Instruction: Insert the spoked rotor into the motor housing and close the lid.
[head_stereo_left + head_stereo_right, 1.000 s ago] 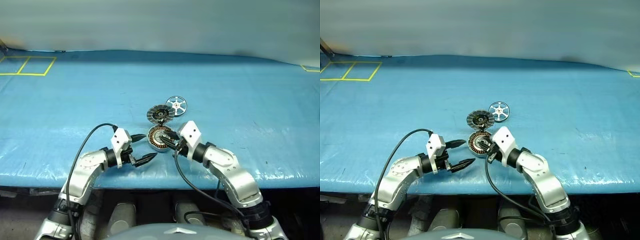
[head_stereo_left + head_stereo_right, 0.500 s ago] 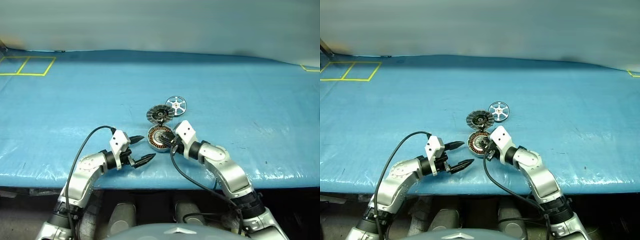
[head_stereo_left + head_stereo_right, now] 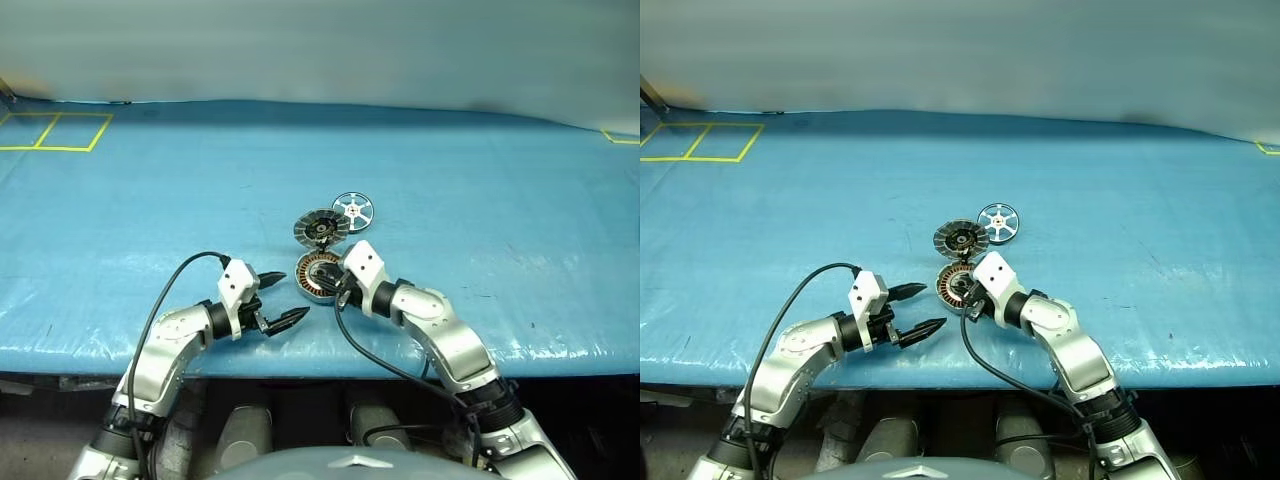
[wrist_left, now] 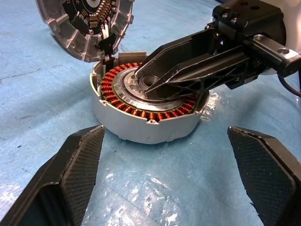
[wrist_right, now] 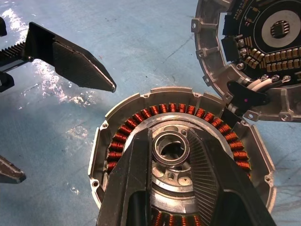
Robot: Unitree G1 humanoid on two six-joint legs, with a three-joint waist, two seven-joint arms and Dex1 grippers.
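Right gripper point(image 5: 171, 150) at motor housing point(image 4: 146, 125) hub; spoked rotor point(image 3: 352, 209) not yet seated.
Right fingers pinch the hub ring; left gripper point(image 3: 278, 297) spread, empty. Judgement: free the hub, fetch rotor from beyond the lid point(image 3: 320, 227), lower level.

A bench point(image 3: 150, 200) covered in a shiny blue sheet carries everything. The motor housing point(image 3: 315, 277) sits on it near the front edge, its lid point(image 3: 320, 227) hinged open just behind, and the spoked rotor point(image 3: 353, 209) lies just beside the lid. Yellow tape lines point(image 3: 55, 131) mark squares at the far left corner.
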